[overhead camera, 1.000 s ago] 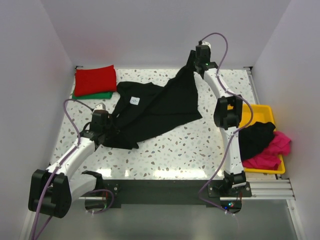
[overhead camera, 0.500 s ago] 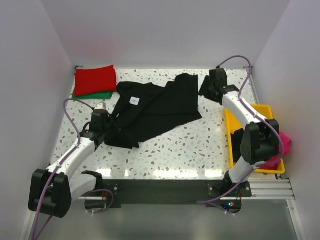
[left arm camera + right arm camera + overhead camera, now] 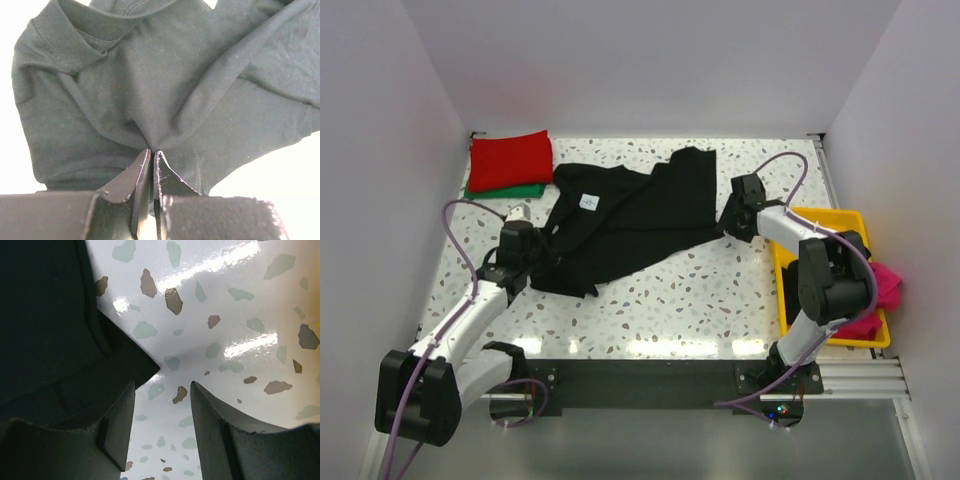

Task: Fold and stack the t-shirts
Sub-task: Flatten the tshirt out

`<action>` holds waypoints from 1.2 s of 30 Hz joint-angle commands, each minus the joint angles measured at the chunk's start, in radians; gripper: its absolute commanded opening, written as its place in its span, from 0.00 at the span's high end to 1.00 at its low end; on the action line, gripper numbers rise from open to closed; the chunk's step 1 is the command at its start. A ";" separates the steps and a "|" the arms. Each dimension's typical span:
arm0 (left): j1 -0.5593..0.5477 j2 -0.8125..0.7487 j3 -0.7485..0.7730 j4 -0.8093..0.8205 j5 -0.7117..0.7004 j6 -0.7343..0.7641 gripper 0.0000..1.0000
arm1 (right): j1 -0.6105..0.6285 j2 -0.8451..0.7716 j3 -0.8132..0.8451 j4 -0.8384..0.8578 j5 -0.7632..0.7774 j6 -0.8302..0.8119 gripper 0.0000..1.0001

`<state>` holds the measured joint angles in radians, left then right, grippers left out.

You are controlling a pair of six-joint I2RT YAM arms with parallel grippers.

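Observation:
A black t-shirt (image 3: 640,212) with a small white neck label (image 3: 588,201) lies crumpled and partly spread across the middle of the table. My left gripper (image 3: 534,252) is shut on a pinch of its cloth at the left end; the left wrist view shows the shirt (image 3: 165,85) bunching into the closed jaws of that gripper (image 3: 151,151). My right gripper (image 3: 728,222) is open and low at the shirt's right corner. In the right wrist view that gripper (image 3: 162,385) holds nothing, and the shirt's corner (image 3: 60,330) lies by its left finger.
A folded red shirt (image 3: 510,158) lies on a folded green one (image 3: 510,190) at the back left. A yellow tray (image 3: 825,220) at the right edge holds a pink shirt (image 3: 886,284), partly behind my right arm. White walls enclose the speckled table (image 3: 670,290).
My right gripper let go of the shirt's far edge, which dropped flat. It swung from high at the back down to the shirt's right corner. The left gripper has barely moved.

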<state>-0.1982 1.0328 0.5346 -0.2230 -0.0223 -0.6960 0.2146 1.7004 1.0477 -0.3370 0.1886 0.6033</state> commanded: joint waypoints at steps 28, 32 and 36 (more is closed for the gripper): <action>0.006 -0.022 -0.039 0.047 -0.027 -0.003 0.89 | 0.058 0.035 0.005 0.010 0.041 0.020 1.00; 0.006 -0.027 -0.051 0.048 -0.031 -0.011 0.89 | 0.057 -0.131 -0.061 -0.060 0.058 0.006 1.00; 0.006 -0.028 -0.071 0.059 -0.034 -0.016 0.89 | 0.057 -0.320 -0.121 -0.120 0.040 -0.004 1.00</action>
<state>-0.1982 1.0153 0.4801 -0.2165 -0.0383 -0.6964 0.2695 1.5139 0.9482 -0.3962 0.1997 0.6186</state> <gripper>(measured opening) 0.113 0.022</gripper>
